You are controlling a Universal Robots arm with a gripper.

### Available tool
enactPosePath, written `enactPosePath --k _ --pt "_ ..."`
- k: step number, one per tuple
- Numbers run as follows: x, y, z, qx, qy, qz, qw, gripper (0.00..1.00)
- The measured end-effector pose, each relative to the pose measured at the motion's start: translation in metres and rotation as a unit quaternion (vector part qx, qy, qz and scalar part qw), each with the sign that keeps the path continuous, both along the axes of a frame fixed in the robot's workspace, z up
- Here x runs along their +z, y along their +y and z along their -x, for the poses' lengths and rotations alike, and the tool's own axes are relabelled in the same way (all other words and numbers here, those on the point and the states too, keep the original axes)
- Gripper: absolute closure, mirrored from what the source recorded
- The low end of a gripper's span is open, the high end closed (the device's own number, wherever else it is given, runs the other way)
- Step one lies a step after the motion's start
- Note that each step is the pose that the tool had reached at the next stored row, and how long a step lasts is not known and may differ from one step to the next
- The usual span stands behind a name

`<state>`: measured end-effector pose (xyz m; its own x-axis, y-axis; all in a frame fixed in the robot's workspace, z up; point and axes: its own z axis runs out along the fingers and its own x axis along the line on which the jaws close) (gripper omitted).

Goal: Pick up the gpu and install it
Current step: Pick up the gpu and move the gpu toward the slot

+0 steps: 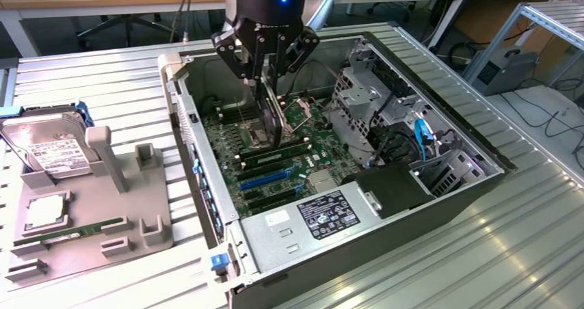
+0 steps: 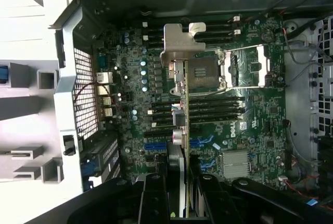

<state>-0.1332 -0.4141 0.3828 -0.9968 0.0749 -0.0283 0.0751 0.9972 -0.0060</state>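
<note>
My gripper (image 1: 267, 68) hangs over the open computer case (image 1: 187, 128), shut on the gpu (image 1: 267, 114). The card hangs edge-down from the fingers, its lower end just above the green motherboard (image 1: 306, 155). In the wrist view the gpu (image 2: 182, 109) appears edge-on, with its silver end bracket (image 2: 177, 44) over the CPU socket area (image 2: 205, 70) and my gripper (image 2: 179, 185) clamped on either side of it. Blue expansion slots (image 2: 155, 146) lie on the motherboard (image 2: 250, 125) near the card's held end. Whether the card touches the board I cannot tell.
A grey parts fixture (image 1: 109, 206) in the exterior view's left holds a hard drive (image 1: 50, 152), a CPU (image 1: 46, 213) and a RAM stick (image 1: 73, 230). Inside the case are the power supply (image 1: 315, 217), a drive cage (image 1: 365, 90) and cables (image 1: 422, 135).
</note>
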Motion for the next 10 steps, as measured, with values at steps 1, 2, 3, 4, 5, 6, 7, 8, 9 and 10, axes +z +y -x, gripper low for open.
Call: enactPosePath --k 1,2,3,4,5,6,7,8,9,10 --pt "-0.0005 0.0001 -0.0006 0.0 0.0 0.0001 1.0 0.73" --pt "-0.0009 0.0002 -0.0011 0.0 0.0 0.0001 1.0 0.73" --pt "-0.0015 0.0003 -0.0018 0.0 0.0 0.0002 1.0 0.73" --pt "-0.002 0.0004 -0.0024 0.0 0.0 0.0002 1.0 0.73" --pt "-0.0027 0.0005 -0.0034 0.0 0.0 0.0004 1.0 0.73" --pt "-0.0032 0.0005 -0.004 0.0 0.0 0.0004 1.0 0.73" --pt "-0.0036 0.0006 -0.0044 0.0 0.0 0.0004 1.0 0.73" --pt "-0.0041 0.0006 -0.0049 0.0 0.0 0.0004 1.0 0.73" --pt "-0.0045 0.0007 -0.0052 0.0 0.0 0.0006 1.0 0.73" --pt "-0.005 0.0007 -0.0056 0.0 0.0 0.0006 1.0 0.73"
